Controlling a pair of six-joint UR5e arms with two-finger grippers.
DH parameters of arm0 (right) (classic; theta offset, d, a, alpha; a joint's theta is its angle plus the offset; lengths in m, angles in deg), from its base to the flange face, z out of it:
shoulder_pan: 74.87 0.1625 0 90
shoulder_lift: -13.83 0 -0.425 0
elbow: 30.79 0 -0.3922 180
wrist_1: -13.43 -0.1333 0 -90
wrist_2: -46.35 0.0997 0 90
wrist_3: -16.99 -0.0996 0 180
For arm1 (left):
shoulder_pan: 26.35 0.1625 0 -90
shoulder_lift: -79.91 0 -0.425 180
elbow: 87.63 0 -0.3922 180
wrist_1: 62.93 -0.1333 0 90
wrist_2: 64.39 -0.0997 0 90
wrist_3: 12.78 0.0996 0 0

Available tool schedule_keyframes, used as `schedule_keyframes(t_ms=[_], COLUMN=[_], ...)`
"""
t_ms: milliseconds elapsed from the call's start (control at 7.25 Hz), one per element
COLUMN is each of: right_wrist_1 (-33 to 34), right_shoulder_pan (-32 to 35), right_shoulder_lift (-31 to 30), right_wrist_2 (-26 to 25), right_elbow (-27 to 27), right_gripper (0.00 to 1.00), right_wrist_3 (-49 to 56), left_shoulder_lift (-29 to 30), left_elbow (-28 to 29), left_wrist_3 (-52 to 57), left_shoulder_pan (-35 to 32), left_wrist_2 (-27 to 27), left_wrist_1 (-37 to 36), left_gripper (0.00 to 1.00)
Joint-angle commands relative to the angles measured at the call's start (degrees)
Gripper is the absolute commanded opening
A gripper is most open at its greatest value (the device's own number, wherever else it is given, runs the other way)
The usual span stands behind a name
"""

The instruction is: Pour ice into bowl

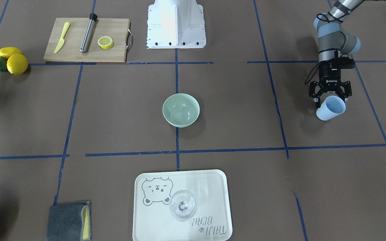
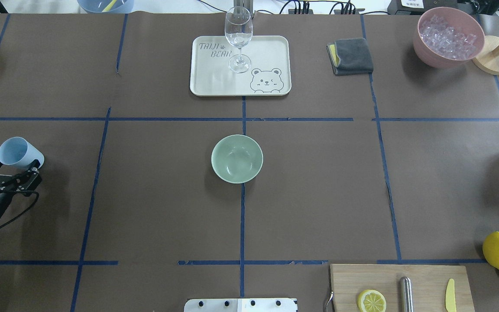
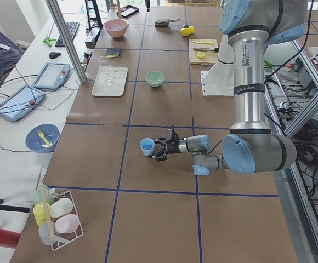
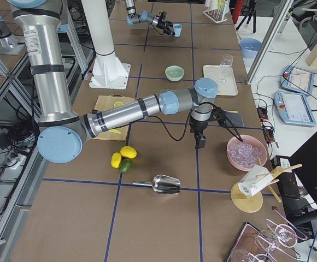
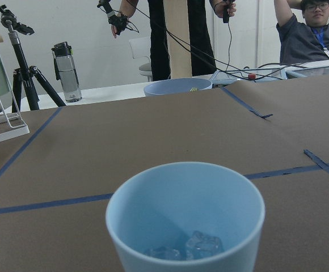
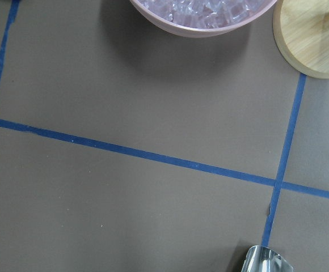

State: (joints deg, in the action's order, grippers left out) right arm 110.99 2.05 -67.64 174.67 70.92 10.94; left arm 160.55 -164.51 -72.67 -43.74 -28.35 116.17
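Mint-green and matte, the bowl point(image 2: 237, 158) sits at the table's centre, right on a blue tape line. The ice point(image 5: 194, 246) is not in it yet. A few clear cubes lie at the bottom of the light blue cup point(image 2: 17, 152), well apart from the bowl, out at the robot's left side. The left gripper point(image 2: 17, 164) is wide open around that cup, not yet closed on it. From the wrist view the cup's mouth faces up.

Beyond the bowl on the operators' side lies a cream tray point(image 2: 267, 52) with a bear print, and a clear stemmed glass point(image 2: 238, 32) stands upright on it. A folded grey cloth point(image 2: 353, 55) lies beside the tray. Further along is a pink container point(image 2: 427, 50) heaped with more cubes. The right gripper point(image 4: 200, 146) hangs just beside that container, pointing down. Whether its claw is wide or narrow cannot be told. A metal scoop point(image 4: 165, 184) lies on the table nearby.
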Motion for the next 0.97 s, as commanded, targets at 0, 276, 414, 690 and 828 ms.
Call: schedule_keyframes(t_ms=[0,276,414,690,828], right_wrist_1=[0.0,-0.1,-0.1,-0.1,-0.1], right_shoulder_pan=[0.1,0.4,0.7,0.9,1.1], right_shoulder_lift=[0.0,0.0,0.0,0.0,0.0], right_wrist_2=[0.0,-0.1,-0.1,-0.1,0.0], right_elbow=[0.1,0.1,0.1,0.2,0.2], right_gripper=[1.00,1.00,1.00,1.00,1.00], right_wrist_3=[0.1,0.1,0.1,0.1,0.2], left_shoulder_lift=[0.1,2.0,4.7,4.9,4.7], left_elbow=[0.2,1.5,3.7,3.9,3.9], left_wrist_3=[0.0,0.1,0.1,0.1,0.1], left_shoulder_pan=[-1.5,-1.5,-1.5,-1.8,-3.4], left_wrist_2=[0.1,0.0,0.0,0.1,0.3], left_wrist_1=[-0.2,-0.5,-0.5,-0.5,-0.6], left_gripper=[1.00,1.00,1.00,1.00,1.00])
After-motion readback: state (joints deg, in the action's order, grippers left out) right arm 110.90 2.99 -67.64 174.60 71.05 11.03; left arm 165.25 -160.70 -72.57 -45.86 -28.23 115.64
